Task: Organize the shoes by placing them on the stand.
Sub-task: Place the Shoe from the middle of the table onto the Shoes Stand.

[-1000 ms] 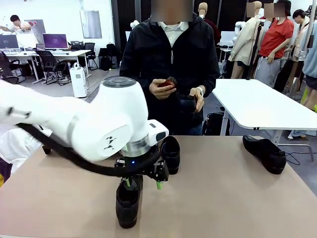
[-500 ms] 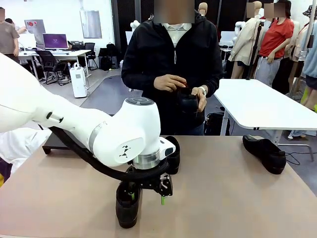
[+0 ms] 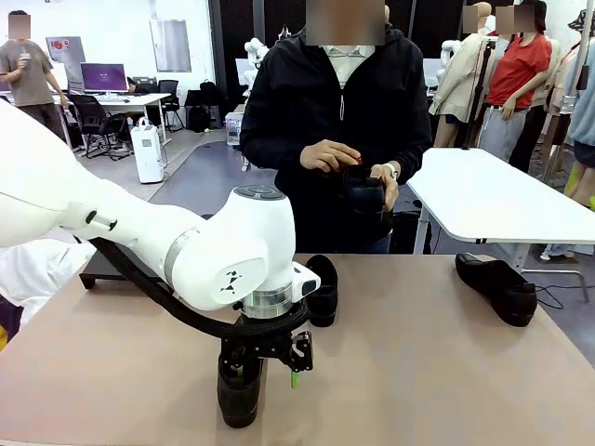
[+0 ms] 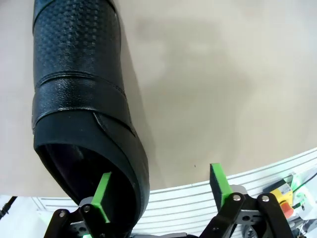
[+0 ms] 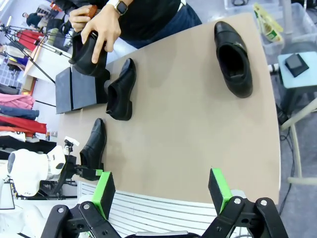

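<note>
As the left claw [image 3: 267, 374] has dropped lower, it straddles the heel of the nearest shoe [image 3: 237, 404].
Its jaws are wide with nothing gripped yet; right claw [image 5: 161, 186] also wide; pickup looks imminent.

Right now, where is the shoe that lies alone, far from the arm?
In the front view the lone shoe lies on the table at the robot's far right, near the far edge, well apart from the middle shoe.
</note>
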You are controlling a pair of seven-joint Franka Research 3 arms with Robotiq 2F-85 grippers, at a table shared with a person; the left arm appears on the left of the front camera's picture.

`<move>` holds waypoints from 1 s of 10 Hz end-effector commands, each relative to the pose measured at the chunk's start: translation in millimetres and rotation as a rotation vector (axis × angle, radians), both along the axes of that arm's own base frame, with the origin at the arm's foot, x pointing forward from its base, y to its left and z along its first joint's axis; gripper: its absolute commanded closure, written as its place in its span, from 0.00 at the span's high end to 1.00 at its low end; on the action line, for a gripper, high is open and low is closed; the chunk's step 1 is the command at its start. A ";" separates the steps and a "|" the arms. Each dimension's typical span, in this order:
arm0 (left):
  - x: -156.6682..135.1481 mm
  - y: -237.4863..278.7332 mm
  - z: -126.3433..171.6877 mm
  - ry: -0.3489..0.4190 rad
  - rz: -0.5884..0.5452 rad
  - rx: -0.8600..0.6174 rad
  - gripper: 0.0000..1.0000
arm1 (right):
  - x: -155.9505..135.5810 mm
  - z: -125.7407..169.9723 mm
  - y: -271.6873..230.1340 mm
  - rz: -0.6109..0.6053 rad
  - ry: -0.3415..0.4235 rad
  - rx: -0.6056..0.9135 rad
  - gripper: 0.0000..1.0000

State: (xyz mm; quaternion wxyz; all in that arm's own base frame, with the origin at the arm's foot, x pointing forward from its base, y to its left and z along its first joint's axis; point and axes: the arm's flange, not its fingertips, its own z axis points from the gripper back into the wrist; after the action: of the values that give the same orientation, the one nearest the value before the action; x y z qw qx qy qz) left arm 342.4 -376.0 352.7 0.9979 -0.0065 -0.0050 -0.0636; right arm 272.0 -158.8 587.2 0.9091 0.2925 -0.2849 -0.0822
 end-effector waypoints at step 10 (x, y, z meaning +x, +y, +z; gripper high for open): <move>-5.7 -0.7 3.9 -0.039 0.027 0.067 0.00 | 0.2 2.8 1.4 -0.007 -0.003 0.017 1.00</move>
State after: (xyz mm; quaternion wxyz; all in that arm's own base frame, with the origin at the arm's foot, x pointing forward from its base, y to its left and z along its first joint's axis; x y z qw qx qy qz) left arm 338.4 -375.3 352.8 0.9980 0.0146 -0.0086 -0.0603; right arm 272.0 -158.8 587.2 0.9091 0.2925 -0.2849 -0.0822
